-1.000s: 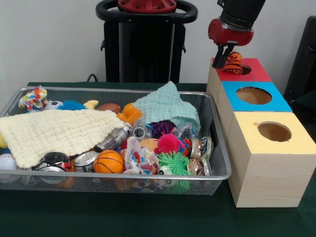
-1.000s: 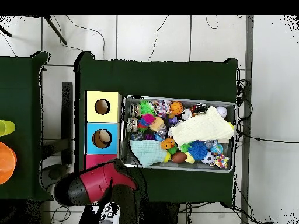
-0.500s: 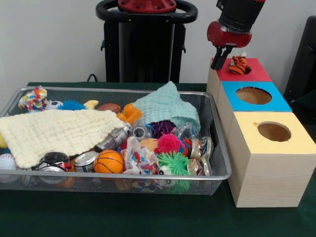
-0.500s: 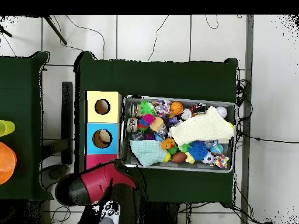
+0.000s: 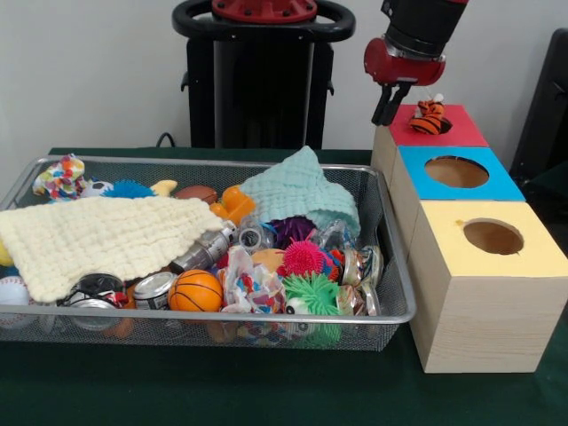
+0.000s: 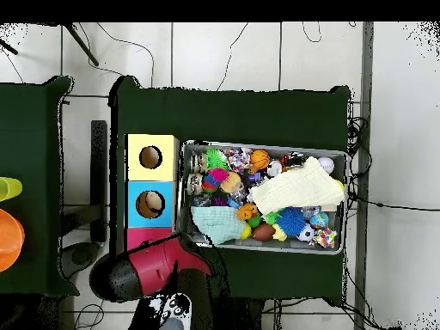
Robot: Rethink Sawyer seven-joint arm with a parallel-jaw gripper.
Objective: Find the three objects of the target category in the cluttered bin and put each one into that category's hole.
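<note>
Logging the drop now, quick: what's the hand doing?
Hand: closed, holding nothing; the tiger toy sits at the red box's hole.

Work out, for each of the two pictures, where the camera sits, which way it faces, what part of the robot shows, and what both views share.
Front view: across the table, facing the pedestal; shows the wire bin, three boxes, tiger toy at the red box's hole, gripper above.
Overhead view: above, looking straight down; robot's red arm at bottom.
Shared: bin, yellow cloth, blue box.
</note>
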